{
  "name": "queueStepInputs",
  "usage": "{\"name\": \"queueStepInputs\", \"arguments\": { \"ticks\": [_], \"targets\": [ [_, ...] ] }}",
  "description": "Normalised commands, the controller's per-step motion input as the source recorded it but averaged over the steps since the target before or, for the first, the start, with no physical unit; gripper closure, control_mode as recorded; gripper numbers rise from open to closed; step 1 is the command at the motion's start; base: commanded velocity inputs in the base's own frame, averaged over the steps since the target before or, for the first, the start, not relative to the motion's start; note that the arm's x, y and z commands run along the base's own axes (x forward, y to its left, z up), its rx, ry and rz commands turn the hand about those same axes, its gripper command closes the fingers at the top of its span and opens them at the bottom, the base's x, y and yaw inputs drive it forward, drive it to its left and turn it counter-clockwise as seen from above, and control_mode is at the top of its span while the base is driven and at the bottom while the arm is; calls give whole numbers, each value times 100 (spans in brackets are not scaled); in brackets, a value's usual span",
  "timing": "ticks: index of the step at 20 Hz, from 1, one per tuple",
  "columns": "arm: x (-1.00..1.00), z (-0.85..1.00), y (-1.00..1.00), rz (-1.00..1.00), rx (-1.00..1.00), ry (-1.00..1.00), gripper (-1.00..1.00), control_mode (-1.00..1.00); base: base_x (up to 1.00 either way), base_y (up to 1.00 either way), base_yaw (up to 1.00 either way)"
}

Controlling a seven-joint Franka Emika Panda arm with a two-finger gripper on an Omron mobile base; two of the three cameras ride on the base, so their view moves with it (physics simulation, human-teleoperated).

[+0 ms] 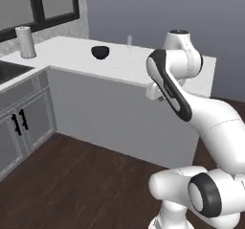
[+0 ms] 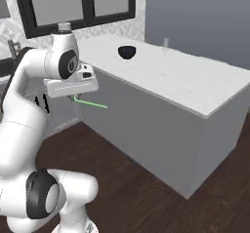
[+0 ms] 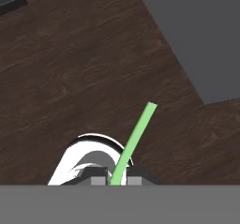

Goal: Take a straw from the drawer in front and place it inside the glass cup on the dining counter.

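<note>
Transport was the step in hand: the straw (image 3: 133, 141) was held pinched between the nearly closed jaws of the gripper (image 3: 115, 181), its free length projecting out from the fingertips over the dark wooden floor (image 3: 70, 78). In the right base view the straw (image 2: 93, 103) was seen jutting sideways below the hand, beside the grey side wall of the dining table (image 2: 195, 86) and lower than its top. The glass cup (image 2: 165, 44) stood at the far edge of that marble top, well apart from the gripper, beyond the dark bowl (image 2: 127, 51). A lift above the tabletop, a long reach across to the cup and a turn of the straw to upright were judged necessary next. The arm was folded, elbow raised, the hand pointed downward.
</note>
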Motion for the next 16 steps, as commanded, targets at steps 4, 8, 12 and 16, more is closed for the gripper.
{"name": "queueStepInputs", "arguments": {
  "ticks": [4, 8, 12, 16],
  "targets": [
    [0, 0, 0, 0, 0, 0, 100, 100, 1, -99, -70],
    [0, 0, 0, 0, 0, 0, 100, 100, 41, -100, -48],
    [0, 0, 0, 0, 0, 0, 100, 100, 78, -99, -34],
    [0, 0, 0, 0, 0, 0, 100, 100, 100, -79, -14]
  ]
}}
